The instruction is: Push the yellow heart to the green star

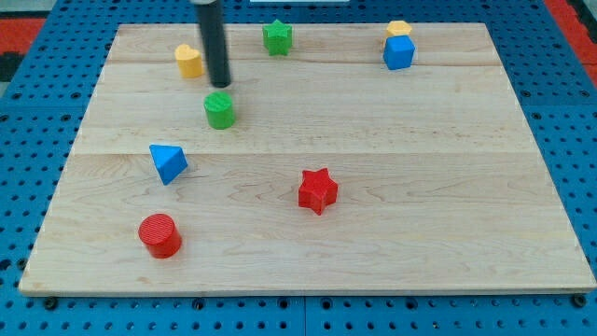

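Note:
The yellow heart (pixel 189 61) lies near the board's upper left. The green star (pixel 277 36) lies at the view's top, to the right of the heart. My tip (pixel 220 85) is on the board just right of and below the yellow heart, apart from it, and just above a green cylinder (pixel 219 110). The rod rises from the tip out of the view's top.
A blue triangular block (pixel 168 162) lies at the left middle. A red cylinder (pixel 160 235) lies at the lower left. A red star (pixel 317 190) lies near the centre. A blue cube (pixel 398 52) with a yellow hexagon (pixel 399 29) behind it lies at the upper right. The wooden board (pixel 448 187) sits on blue pegboard.

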{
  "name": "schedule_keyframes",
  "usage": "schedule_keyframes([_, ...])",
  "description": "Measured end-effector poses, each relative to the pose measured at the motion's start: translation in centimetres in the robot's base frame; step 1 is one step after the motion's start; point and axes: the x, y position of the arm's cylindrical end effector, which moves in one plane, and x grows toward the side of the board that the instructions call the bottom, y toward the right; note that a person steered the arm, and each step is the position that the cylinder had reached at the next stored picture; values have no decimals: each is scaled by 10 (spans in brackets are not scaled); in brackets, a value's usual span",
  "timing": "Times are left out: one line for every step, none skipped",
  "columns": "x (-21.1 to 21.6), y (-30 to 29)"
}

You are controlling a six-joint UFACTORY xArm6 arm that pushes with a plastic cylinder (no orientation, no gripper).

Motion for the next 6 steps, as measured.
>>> schedule_keyframes([-15,-45])
schedule_keyframes([-46,-43])
schedule_keyframes([-51,-29])
schedule_keyframes([-71,-51])
schedule_keyframes([-86,-20])
schedule_keyframes([-88,32])
